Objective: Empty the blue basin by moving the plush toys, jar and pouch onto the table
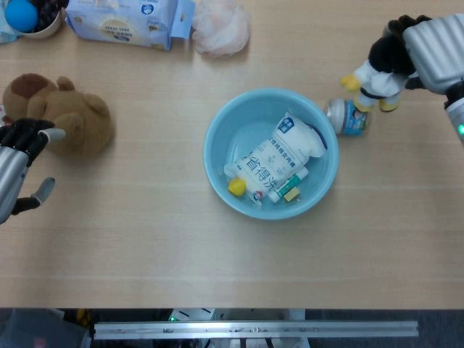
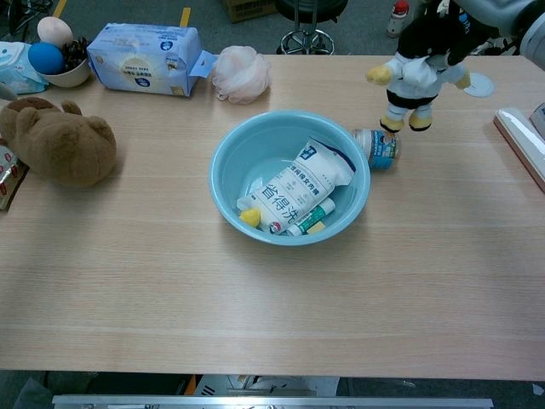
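Observation:
The blue basin (image 1: pixel 239 130) (image 2: pixel 247 158) sits mid-table and holds a white printed pouch (image 1: pixel 279 159) (image 2: pixel 298 187), a small yellow piece (image 1: pixel 236 187) and a small tube (image 1: pixel 290 190). A jar (image 1: pixel 346 117) (image 2: pixel 377 147) lies on its side on the table just right of the basin. My right hand (image 1: pixel 438 47) grips a black-and-white plush toy (image 1: pixel 380 69) (image 2: pixel 417 68) with yellow feet, hanging above the table beyond the jar. A brown plush bear (image 1: pixel 61 116) (image 2: pixel 55 141) lies at the left. My left hand (image 1: pixel 18 163) is beside it, fingers apart and holding nothing.
Along the far edge are a tissue pack (image 1: pixel 127 22) (image 2: pixel 145 47), a pink bath pouf (image 1: pixel 221 25) (image 2: pixel 241 72) and a bowl with a blue ball (image 1: pixel 29 16). A white disc (image 2: pixel 477 83) and a pink-edged object (image 2: pixel 519 136) lie at the right.

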Robot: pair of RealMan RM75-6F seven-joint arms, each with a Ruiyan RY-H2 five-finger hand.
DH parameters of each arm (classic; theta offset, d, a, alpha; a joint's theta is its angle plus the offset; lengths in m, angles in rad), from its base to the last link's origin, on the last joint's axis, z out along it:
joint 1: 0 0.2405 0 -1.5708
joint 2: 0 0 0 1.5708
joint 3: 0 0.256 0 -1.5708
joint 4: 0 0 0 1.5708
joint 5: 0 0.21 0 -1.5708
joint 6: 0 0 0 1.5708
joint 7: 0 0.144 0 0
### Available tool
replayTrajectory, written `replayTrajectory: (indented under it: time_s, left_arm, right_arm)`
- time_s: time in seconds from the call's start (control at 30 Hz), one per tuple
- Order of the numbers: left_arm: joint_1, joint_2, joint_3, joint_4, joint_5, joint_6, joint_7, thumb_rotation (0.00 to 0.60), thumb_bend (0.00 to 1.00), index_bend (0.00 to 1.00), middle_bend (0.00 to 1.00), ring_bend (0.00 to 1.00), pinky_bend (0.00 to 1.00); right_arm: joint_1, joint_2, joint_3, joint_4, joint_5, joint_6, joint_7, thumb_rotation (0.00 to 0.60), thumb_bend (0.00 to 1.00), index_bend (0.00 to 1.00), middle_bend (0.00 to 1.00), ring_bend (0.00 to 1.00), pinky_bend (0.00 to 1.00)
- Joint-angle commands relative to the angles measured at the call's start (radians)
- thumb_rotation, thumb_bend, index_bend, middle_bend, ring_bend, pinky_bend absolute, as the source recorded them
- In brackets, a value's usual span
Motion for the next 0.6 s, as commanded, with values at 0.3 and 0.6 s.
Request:
replayTrajectory:
  time_s: [0.3, 0.6]
  left_arm:
    - [-0.005, 0.001, 0.000, 0.000, -0.015, -0.019, 0.011, 0.600, 0.33, 0.22, 0.20, 0.16, 0.25]
    - [-0.010, -0.005, -0.008, 0.000, -0.025, -0.025, 0.018, 0.600, 0.33, 0.22, 0.20, 0.16, 0.25]
  right_arm:
    - [-0.010, -0.052, -0.027, 0.115, 0.099, -0.125, -0.058, 0.600, 0.35, 0.53, 0.44, 0.42, 0.63]
    - [-0.007, 0.019, -0.010, 0.020, 0.105, -0.164, -0.039, 0.600, 0.29, 0.14, 0.23, 0.20, 0.44]
